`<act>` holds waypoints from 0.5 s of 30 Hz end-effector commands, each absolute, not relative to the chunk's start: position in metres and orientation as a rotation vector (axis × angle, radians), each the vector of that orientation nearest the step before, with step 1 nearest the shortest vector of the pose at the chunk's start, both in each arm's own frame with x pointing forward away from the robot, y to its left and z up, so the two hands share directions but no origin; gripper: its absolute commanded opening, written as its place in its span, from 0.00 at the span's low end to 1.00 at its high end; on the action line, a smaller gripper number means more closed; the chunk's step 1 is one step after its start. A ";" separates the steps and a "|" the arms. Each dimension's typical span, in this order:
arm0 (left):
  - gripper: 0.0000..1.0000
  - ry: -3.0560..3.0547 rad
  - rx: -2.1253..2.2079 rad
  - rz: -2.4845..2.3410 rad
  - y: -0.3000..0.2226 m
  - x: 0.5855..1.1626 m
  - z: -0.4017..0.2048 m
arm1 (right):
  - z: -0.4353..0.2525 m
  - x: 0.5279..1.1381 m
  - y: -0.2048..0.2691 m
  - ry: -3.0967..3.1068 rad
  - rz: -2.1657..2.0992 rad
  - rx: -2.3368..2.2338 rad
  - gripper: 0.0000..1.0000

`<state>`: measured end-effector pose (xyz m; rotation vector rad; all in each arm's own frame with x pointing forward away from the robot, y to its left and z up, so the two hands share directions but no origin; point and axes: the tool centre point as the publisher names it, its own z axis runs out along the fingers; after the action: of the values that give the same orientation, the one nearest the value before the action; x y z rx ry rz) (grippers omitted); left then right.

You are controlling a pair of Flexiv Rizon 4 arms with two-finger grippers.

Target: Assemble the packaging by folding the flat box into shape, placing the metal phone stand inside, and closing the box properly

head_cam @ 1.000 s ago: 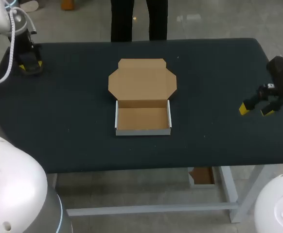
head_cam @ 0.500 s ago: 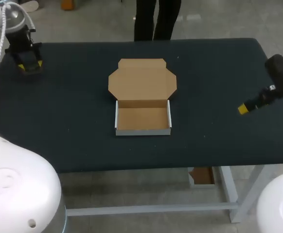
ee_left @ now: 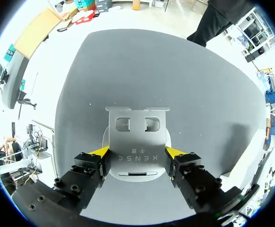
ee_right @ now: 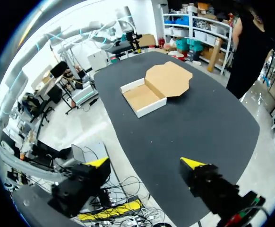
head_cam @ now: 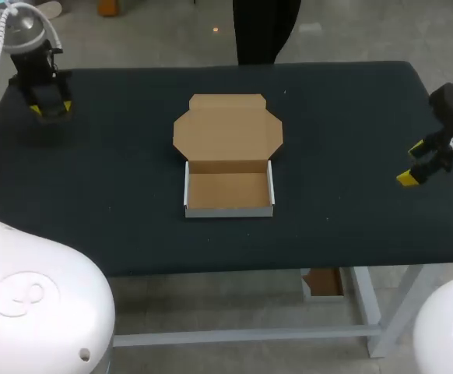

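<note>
Brown cardboard shows on the inside of the box (head_cam: 229,189), which sits in the middle of the dark worktop (head_cam: 351,117). Its shallow tray is folded up with white outer walls. The lid flap (head_cam: 228,127) lies flat on the worktop behind the tray, joined along the tray's far wall. The tray holds nothing.

At the far left corner of the worktop, the left gripper (head_cam: 51,107) points down, well above the surface. In the left wrist view, the metal phone stand (ee_left: 137,137) lies between the fingers of this gripper (ee_left: 137,152). The stand is a silver plate with two rectangular cut-outs near the end away from the gripper. One yellow tip meets each side edge of the plate, so the gripper is closed on the stand from both sides. The stand is lifted off the worktop. The stand is well apart from the box.

The right gripper (head_cam: 413,162) hangs near the right edge of the worktop, also well apart from the box. Its fingers are spread wide with nothing between them. In the right wrist view, the box (ee_right: 142,98) sits far ahead of this gripper (ee_right: 144,163), with the lid flap (ee_right: 168,79) spread out beyond the tray.
</note>
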<state>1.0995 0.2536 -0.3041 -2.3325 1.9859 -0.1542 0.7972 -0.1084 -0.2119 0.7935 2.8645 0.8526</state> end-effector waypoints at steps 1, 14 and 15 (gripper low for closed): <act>0.00 1.887 -2.224 -0.286 0.245 1.074 -0.293 | -0.210 0.794 -0.100 2.839 0.794 0.794 1.00; 0.00 1.930 -2.187 -0.315 0.229 1.045 -0.289 | -0.229 0.805 -0.090 2.785 0.967 0.519 1.00; 0.00 1.931 -2.185 -0.315 0.228 1.043 -0.288 | -0.232 0.807 -0.090 2.788 0.961 0.525 1.00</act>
<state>1.0535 0.2306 -0.2933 -2.2594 2.0043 -0.2130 0.8030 -0.0849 -0.2191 0.5480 2.8080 0.8969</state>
